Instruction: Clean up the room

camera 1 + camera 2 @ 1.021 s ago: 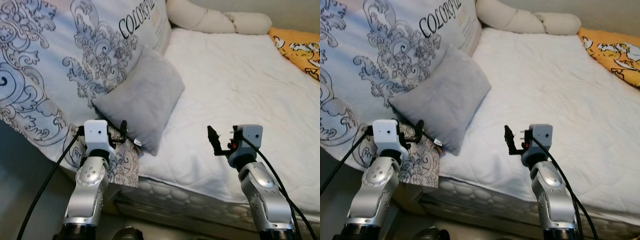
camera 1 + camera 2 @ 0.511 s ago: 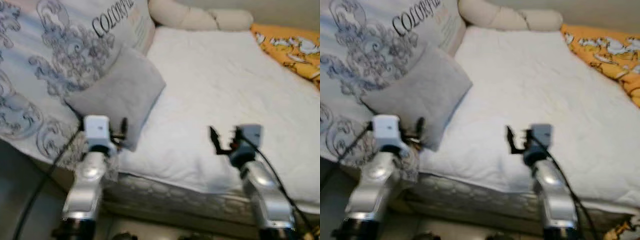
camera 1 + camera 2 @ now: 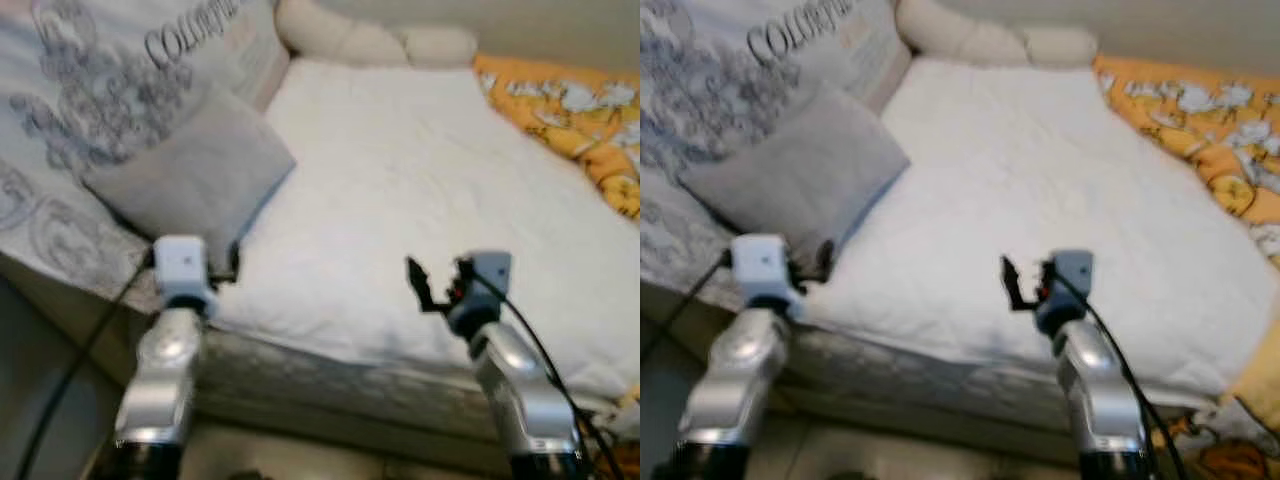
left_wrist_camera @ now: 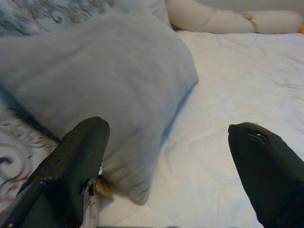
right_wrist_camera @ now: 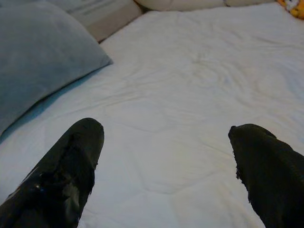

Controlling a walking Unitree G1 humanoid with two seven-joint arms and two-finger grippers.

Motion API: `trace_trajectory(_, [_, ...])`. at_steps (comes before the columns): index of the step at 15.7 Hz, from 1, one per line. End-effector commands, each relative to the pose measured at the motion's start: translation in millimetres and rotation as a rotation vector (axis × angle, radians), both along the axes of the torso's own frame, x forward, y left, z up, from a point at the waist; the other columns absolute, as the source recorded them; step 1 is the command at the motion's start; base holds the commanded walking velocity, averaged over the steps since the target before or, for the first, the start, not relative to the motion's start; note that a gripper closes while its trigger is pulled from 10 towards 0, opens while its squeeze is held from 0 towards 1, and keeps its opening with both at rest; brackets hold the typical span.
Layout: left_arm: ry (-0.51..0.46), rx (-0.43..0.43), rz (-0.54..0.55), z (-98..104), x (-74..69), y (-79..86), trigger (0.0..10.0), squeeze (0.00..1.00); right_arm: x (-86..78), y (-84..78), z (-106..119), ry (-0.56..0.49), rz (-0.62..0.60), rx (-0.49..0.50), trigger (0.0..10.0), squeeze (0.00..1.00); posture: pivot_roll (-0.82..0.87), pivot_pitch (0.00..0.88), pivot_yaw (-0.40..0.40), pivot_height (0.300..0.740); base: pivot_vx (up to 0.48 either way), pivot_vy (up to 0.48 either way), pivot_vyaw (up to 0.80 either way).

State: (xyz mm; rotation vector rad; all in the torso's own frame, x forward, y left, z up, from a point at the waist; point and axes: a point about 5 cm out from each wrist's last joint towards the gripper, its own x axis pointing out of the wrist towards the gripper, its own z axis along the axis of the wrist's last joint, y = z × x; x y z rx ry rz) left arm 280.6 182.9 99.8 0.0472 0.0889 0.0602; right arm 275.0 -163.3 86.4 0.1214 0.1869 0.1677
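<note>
Left gripper (image 4: 166, 156) is held wide open, nothing gripped; the grey pillow (image 4: 104, 90) lies just ahead of its fingers, over the patterned duvet (image 3: 70, 130). Right gripper (image 5: 166, 161) is also spread wide and empty (hovering over the white mattress (image 5: 190, 95)), pillow off to its far side. Orange blanket (image 3: 570, 120) is seen well beyond it.

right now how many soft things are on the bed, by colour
grey: 1, the grey pillow
patterned white with grey print: 1, the printed duvet
cream: 1, the long cream bolster
orange: 1, the orange blanket
total: 4, all on the white mattress
</note>
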Motion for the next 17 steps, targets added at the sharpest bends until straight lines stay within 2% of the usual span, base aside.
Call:
trace_trajectory(1, [-0.008,0.001,-0.008,1.4,1.2,-5.6,10.0,0.93,1.4,-6.8,0.6,-0.009,-0.016,-0.033,10.0,0.0,0.02,0.007,0.008,0.74,0.0,-0.352,0.0])
trace_trajectory(5, [-0.01,-0.009,-0.028,4.5,6.3,-8.7,10.0,0.93,3.6,-9.7,3.6,-0.016,-0.027,-0.046,10.0,0.0,0.02,0.015,0.019,0.74,0.0,-0.354,0.0])
trace_trajectory(6, [-0.005,-0.019,-0.016,1.9,4.4,-8.0,10.0,0.93,6.2,-13.5,5.6,-0.057,-0.028,-0.199,10.0,0.0,0.02,0.005,0.021,0.74,0.0,-0.349,0.0])
trace_trajectory(7, [0.004,-0.024,-0.009,-1.6,1.6,-8.4,10.0,0.93,6.9,-13.7,6.8,-0.043,-0.024,-0.088,10.0,0.0,0.02,0.005,0.021,0.74,0.0,-0.345,0.0])
trace_trajectory(8, [0.003,-0.018,-0.015,-1.5,0.3,-9.8,10.0,0.93,9.3,-14.2,10.5,-0.066,-0.033,-0.119,10.0,0.0,0.03,0.007,0.004,0.74,0.0,-0.345,0.0])
trace_trajectory(9, [-0.005,-0.013,-0.002,0.7,-0.4,-7.6,10.0,0.93,10.5,-13.8,12.0,-0.068,-0.062,-0.109,10.0,0.0,0.04,0.011,-0.006,0.74,0.0,-0.345,0.0])
trace_trajectory(11, [-0.01,-0.01,0.009,3.0,-1.0,-3.9,10.0,0.93,7.1,-9.3,8.0,-0.032,-0.042,-0.032,10.0,0.0,0.05,0.018,-0.009,0.74,0.0,-0.339,0.0])
trace_trajectory(14, [-0.006,-0.006,0.01,2.6,-2.2,-2.2,10.0,0.93,6.8,-6.8,5.5,-0.023,-0.057,-0.073,10.0,0.0,0.05,0.022,-0.005,0.74,0.0,-0.34,0.0])
trace_trajectory(17, [-0.003,-0.007,0.0,2.4,-2.6,-5.5,10.0,0.93,7.1,-10.7,6.4,-0.028,-0.056,-0.047,10.0,0.0,0.05,0.029,-0.004,0.74,0.0,-0.342,0.0])
